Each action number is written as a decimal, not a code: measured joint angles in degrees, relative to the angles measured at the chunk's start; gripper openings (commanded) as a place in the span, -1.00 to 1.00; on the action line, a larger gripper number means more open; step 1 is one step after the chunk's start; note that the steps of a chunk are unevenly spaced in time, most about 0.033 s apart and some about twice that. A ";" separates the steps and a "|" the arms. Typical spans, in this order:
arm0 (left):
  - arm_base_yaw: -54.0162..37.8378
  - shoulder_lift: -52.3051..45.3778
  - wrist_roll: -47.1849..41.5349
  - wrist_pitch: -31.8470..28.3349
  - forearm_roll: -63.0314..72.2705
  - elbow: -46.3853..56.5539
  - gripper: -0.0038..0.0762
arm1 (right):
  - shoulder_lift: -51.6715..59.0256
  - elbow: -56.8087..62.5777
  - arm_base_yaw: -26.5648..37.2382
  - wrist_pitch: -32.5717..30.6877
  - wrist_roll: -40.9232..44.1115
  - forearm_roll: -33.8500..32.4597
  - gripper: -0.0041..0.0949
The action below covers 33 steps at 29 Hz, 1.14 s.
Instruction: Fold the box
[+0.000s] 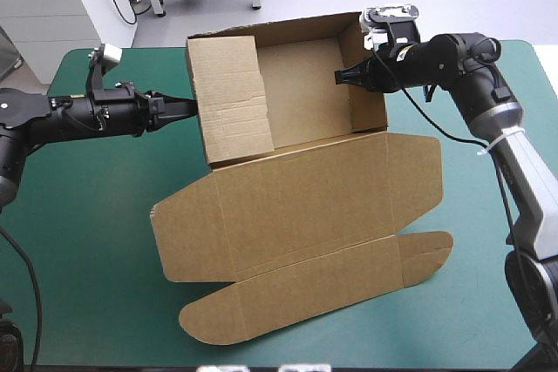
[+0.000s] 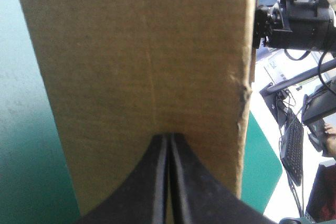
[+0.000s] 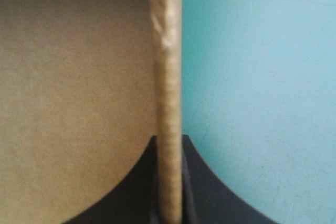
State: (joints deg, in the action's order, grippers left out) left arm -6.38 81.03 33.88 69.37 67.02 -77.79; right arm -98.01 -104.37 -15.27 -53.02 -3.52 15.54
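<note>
While right jaws pinch it, the box (image 1: 305, 189) rests on the teal-green cover (image 1: 105, 241).

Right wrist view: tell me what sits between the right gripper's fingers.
A raised wall of the box, seen edge-on in the right wrist view, is pinched between the fingers of the right gripper. The box's inside is on one side, the teal-green cover on the other.

Blurred box (image 3: 79, 103) wall edge hides right gripper (image 3: 169, 141) tips (wall between fingers (image 3: 207, 187)); flap (image 1: 228, 93) covers some floor.

Both arms reach inward, slanting down. Left gripper (image 1: 190, 111) fingers look pressed together; right gripper (image 1: 340, 76) pinches the box (image 1: 296, 189) wall.
</note>
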 measured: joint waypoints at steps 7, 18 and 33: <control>0.95 -0.06 -3.36 -0.18 -1.89 0.00 -0.11 | 0.00 0.00 -0.46 -0.14 0.25 -2.11 -0.94; 1.43 -0.11 -4.03 0.81 -1.89 0.00 0.45 | 0.00 0.00 -0.95 -0.67 1.11 -4.92 -0.94; 10.24 -0.11 -18.12 -6.66 -21.38 0.00 0.34 | -0.05 0.00 -6.36 -0.88 3.52 -10.59 -0.93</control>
State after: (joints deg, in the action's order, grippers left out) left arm 3.86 80.92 15.75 62.71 45.64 -77.79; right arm -98.06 -104.37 -21.63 -53.91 0.00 4.96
